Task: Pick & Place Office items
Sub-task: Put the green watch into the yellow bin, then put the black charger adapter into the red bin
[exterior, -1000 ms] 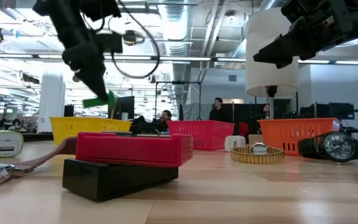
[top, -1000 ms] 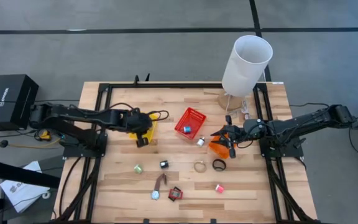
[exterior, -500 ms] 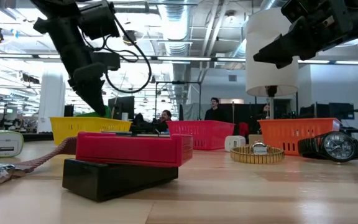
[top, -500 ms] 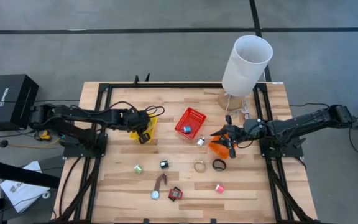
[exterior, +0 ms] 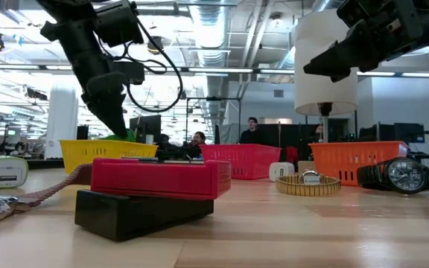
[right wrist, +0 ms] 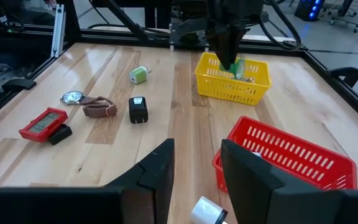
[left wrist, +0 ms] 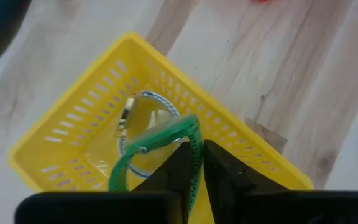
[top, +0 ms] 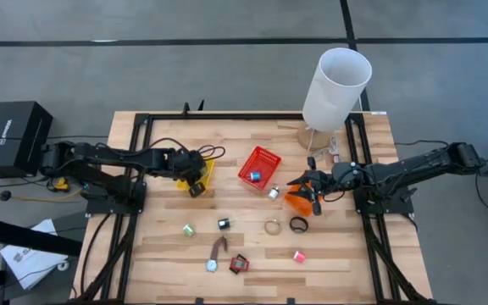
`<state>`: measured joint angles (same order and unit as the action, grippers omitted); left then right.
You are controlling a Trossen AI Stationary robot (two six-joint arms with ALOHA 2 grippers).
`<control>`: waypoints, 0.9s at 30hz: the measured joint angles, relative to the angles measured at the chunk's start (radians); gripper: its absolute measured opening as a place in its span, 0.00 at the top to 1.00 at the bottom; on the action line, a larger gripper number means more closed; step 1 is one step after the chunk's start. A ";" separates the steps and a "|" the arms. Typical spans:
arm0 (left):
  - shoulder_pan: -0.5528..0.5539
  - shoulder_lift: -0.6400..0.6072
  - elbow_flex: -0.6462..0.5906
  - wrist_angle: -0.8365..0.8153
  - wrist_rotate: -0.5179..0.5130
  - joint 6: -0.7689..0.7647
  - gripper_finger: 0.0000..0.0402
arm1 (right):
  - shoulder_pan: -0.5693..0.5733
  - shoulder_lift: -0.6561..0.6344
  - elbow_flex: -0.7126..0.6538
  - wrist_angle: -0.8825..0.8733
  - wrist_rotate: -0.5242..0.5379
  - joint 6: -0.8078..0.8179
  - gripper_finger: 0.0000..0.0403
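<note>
My left gripper [top: 195,187] reaches down into the yellow basket [left wrist: 61,137], shut on a green band [left wrist: 157,140]. In the low view the band [exterior: 125,136] shows just over the basket's rim [exterior: 106,151]. A blue-edged clear ring [left wrist: 143,112] lies on the basket floor under it. My right gripper [right wrist: 197,171] hangs open over the orange basket [top: 296,202], holding nothing. Loose on the table lie a small green item [top: 189,229], a black block [top: 224,224], a gold ring [top: 273,226], a black ring [top: 299,224], a pink bit [top: 299,256], a brown strap [top: 219,246] and a red-black square [top: 239,263]. My left gripper pinches the green band at its upper bend [left wrist: 195,140] between the two fingertips [left wrist: 180,165]. The fingers come steeply from above and lie across the band. The band curves away from the fingers inside the yellow basket; whether its far loop [left wrist: 124,168] rests on the floor I cannot tell.
The red basket [top: 259,167] stands mid-table with a small item inside, and a white bit [top: 273,192] lies beside it. A tall white cylinder [top: 335,85] on its stand rises at the far right. People stand in the room beyond the table in the low view.
My left gripper has sunk with the green band from above the yellow basket's rim down into the basket, then kept still. The band now shows only just over the rim in the low view.
</note>
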<state>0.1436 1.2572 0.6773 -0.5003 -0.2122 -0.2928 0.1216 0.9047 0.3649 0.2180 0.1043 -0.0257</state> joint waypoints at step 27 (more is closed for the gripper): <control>-0.247 -0.114 0.000 0.431 0.135 0.031 0.69 | 0.000 0.000 0.000 0.001 0.000 0.000 0.70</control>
<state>-0.1032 1.1430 0.6769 -0.0691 -0.0776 -0.2617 0.1215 0.9047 0.3649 0.2190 0.1043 -0.0257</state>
